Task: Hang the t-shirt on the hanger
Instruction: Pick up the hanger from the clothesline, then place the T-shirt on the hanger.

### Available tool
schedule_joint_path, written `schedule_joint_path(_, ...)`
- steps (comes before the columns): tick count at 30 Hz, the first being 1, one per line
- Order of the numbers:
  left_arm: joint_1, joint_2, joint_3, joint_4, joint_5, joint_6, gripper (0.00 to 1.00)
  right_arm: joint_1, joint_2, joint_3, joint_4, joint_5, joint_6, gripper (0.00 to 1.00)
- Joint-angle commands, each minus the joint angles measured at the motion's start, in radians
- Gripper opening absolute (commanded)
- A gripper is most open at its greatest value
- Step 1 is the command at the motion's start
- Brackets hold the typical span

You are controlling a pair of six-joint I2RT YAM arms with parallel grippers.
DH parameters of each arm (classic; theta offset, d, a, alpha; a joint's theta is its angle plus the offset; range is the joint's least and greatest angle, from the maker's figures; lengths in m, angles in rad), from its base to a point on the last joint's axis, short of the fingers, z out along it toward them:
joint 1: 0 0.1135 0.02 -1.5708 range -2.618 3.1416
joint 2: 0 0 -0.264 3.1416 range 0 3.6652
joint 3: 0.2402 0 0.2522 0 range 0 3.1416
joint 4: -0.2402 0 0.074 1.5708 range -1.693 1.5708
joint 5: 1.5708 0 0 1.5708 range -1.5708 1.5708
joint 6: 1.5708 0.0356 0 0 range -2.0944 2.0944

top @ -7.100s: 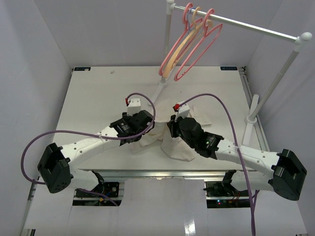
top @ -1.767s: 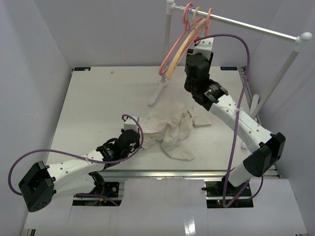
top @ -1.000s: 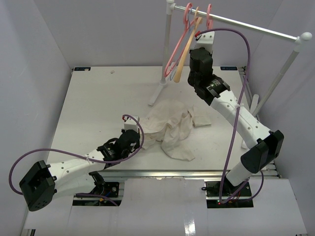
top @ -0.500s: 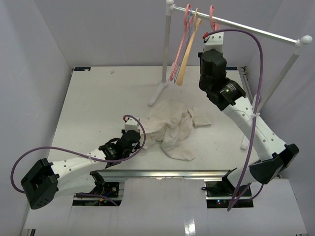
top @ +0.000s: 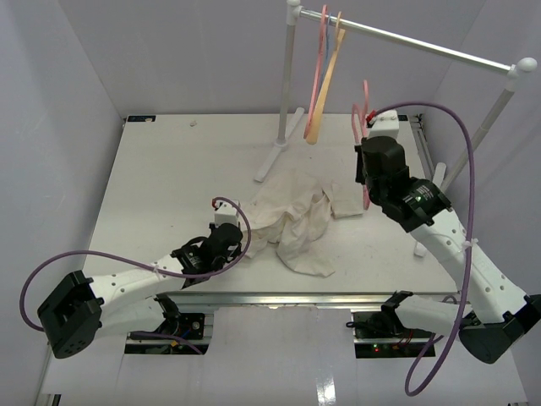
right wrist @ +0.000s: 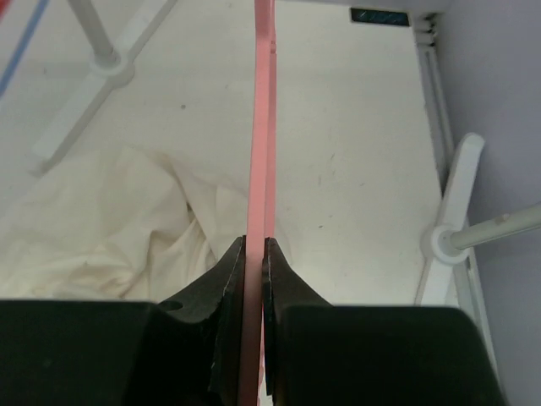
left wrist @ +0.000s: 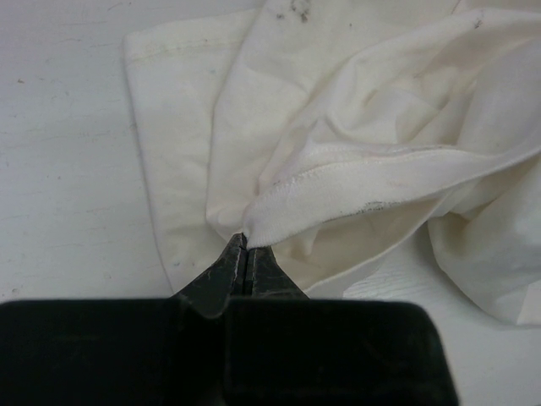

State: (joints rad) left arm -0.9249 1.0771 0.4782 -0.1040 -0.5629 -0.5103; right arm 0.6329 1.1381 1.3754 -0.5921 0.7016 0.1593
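The cream t-shirt (top: 292,216) lies crumpled on the table's near middle. My left gripper (top: 244,242) is at its left edge, shut on a ribbed hem of the t-shirt (left wrist: 355,127); in the left wrist view the fingertips (left wrist: 246,246) pinch the fabric fold. My right gripper (top: 367,173) is to the shirt's right, above the table, shut on the thin pink hanger (top: 364,100). That hanger is off the rail and seen edge-on. In the right wrist view the pink hanger (right wrist: 264,127) runs straight up between the gripper's (right wrist: 254,245) closed jaws, with the t-shirt (right wrist: 110,228) below left.
A white clothes rail (top: 423,44) spans the back right on two posts with footed bases (top: 275,156) (right wrist: 452,237). Another pink hanger (top: 319,68) and a tan hanger (top: 331,80) hang at its left end. Walls enclose the table on three sides.
My right arm has taken the pink hanger off the rail and carried it down and to the right, above the table. The left gripper has moved down and to the side and closed on the shirt.
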Motion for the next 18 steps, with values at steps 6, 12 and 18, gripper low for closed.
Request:
schedule_joint_path(6,0.0,0.006,0.162,-0.163,0.007,-0.105,0.0,0.07,-0.248,-0.268,-0.059,-0.267,0.053,0.08)
schedule_joint_path(12,0.03,0.01,0.277,-0.233,0.049,-0.113,0.0,0.201,-0.443,-0.353,-0.041,-0.345,0.033,0.08)
schedule_joint_path(18,0.084,0.057,0.328,-0.271,0.091,-0.116,0.0,0.206,-0.531,-0.368,-0.001,-0.507,-0.049,0.08)
